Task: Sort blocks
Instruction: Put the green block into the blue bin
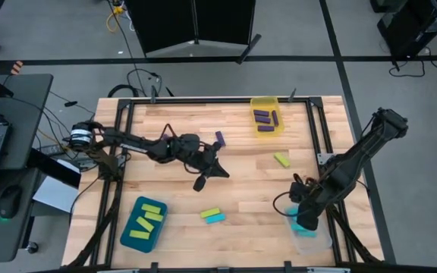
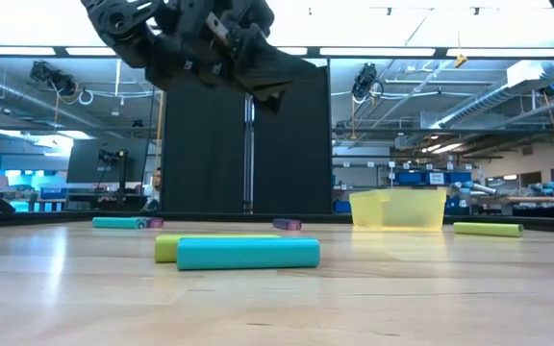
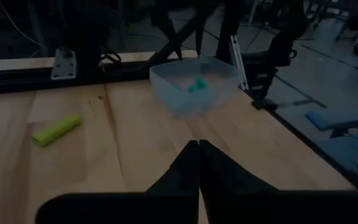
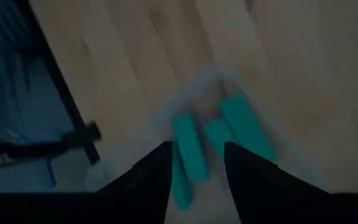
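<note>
Cyan blocks [image 4: 219,140] below my right gripper [image 4: 197,168], jaws parted over clear bin [image 1: 315,243], apparently releasing. Left gripper [image 3: 199,163] pinched shut, empty, mid-table.

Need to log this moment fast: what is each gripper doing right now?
Left gripper: shut, holding nothing, above mid-table.
Right gripper: open over the clear bin, cyan blocks below it.

The middle of the table [image 1: 234,193] lies mostly bare, so there is wide passage there, broken only by a lime and cyan pair of blocks [image 1: 212,216] lying together, a lone purple block and a lone lime one. The left arm [image 1: 158,145] stretches across the far half (raised clear of the wood). Bins hem the corners: yellow bin [image 1: 265,115], teal bin [image 1: 143,223], clear bin [image 1: 312,236].
</note>
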Controlling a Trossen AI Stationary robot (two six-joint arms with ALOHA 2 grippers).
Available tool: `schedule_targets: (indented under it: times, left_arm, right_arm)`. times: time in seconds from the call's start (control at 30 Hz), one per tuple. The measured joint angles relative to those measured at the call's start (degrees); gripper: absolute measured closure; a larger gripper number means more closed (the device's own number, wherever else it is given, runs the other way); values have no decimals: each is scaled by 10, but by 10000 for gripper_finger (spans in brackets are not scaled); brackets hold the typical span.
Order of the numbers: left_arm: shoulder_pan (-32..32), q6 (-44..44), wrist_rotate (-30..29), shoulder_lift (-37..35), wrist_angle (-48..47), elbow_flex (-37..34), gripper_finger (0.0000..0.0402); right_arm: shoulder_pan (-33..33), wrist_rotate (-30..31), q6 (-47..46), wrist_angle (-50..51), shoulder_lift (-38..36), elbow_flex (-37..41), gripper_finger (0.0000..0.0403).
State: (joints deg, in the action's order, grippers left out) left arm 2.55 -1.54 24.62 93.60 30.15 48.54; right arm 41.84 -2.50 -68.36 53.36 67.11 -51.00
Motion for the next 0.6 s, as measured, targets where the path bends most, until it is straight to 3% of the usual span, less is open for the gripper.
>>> schedule_targets:
  times: [0.23,0.43,0.6]
  left_arm:
    - [-29,-19,-45,-9,1,-30,392]
    - [-53,-28,-76,-60,-29,-58,392]
    - [-85,-26,-148,-114,-130,-69,392]
  right_arm:
    - [-49,95,119,-69,1,-18,245]
    - [-130,106,267,-221,16,24,245]
    - [-198,109,380,-325,66,36,245]
